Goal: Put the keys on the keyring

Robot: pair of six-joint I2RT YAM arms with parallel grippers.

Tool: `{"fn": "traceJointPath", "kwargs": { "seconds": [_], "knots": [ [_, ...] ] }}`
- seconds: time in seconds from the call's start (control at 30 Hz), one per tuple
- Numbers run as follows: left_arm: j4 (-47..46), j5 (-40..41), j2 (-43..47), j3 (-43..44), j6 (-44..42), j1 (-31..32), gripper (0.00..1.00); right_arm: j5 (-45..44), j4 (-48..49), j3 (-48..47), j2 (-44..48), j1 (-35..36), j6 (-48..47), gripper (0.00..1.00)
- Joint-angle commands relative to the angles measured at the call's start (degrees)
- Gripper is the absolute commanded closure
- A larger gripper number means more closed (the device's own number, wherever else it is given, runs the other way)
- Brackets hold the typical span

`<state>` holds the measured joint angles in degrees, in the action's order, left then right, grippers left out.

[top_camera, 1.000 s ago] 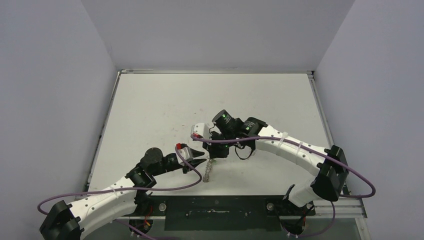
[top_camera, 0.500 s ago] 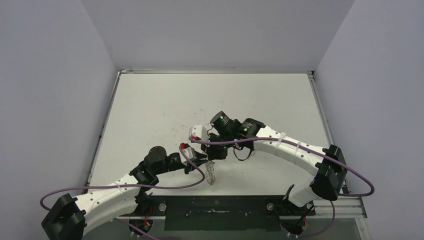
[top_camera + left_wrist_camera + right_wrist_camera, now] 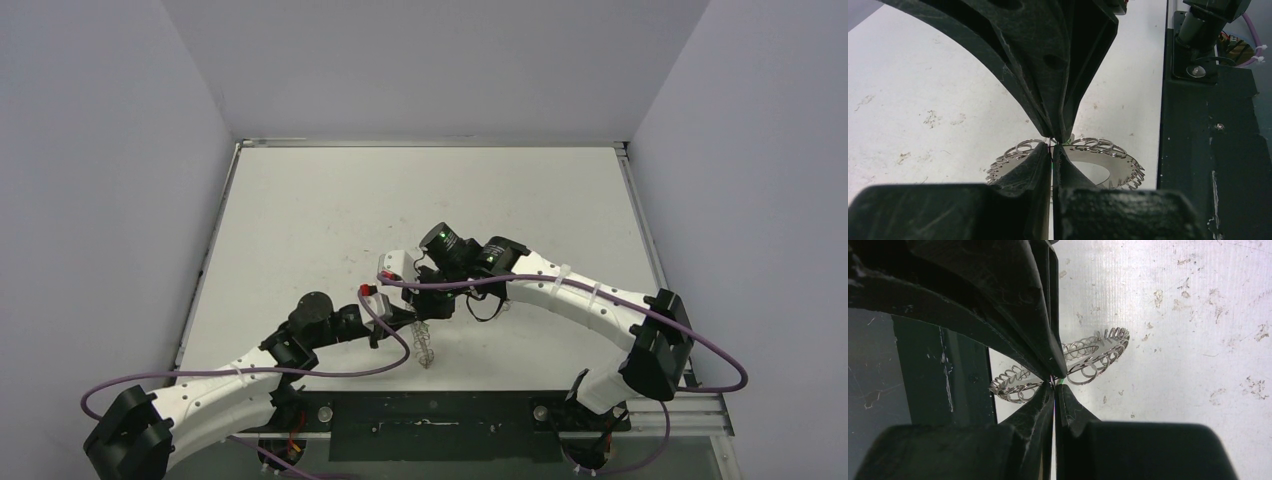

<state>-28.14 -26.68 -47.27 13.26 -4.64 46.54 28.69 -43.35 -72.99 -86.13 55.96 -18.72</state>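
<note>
- Top view: left end effector (image 3: 402, 326) and right end effector (image 3: 428, 310) meet tip to tip low over the near counter (image 3: 320, 220). The keyring (image 3: 425, 346) stands edge-on just under them; can't tell if it touches the counter.
- Left wrist: left one clenched, tips at the keyring (image 3: 1108, 152) fringe. Right one comes in from above, also clenched, touching the same spot.
- Right wrist: same pinch point, mirrored. There's a thin green sliver at the tips, likely the tag of the keys (image 3: 1061, 382); the rest is hidden.
- Both sides have hold of the ring.
- My read: the right one is handing the keyring over to the left one.
</note>
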Motion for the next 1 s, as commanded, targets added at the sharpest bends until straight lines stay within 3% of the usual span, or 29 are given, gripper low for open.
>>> {"fn": "traceJointPath", "kwargs": {
  "seconds": [0.0, 0.13, 0.3, 0.47, 0.73, 0.97],
  "knots": [
    [-4.1, -1.2, 1.2, 2.3, 0.4, 0.1, 1.00, 0.8, 3.2, -1.5, -0.8, 0.5, 1.4, 1.00],
    [-4.0, -0.9, 2.0, 1.8, 0.7, 0.2, 1.00, 0.0, 3.6, -1.4, -0.8, 0.4, 1.8, 1.00],
    [-4.0, 0.3, 3.6, 0.5, 1.1, 0.1, 1.00, -0.1, 7.9, 2.0, 2.1, -0.6, 1.9, 0.73],
    [-5.5, 1.4, 5.3, -1.3, 1.7, 0.1, 1.00, 5.4, 19.7, 12.3, 10.2, -3.6, 0.1, 0.61],
    [-9.1, 0.3, 6.9, -3.7, 2.4, 0.1, 1.00, 14.2, 45.6, 31.1, 23.7, -8.2, 0.1, 0.55],
    [-10.9, -2.0, 7.0, -4.0, 2.4, 0.1, 1.00, 20.9, 51.7, 32.6, 21.7, -8.2, -1.1, 0.58]
  ]
}}
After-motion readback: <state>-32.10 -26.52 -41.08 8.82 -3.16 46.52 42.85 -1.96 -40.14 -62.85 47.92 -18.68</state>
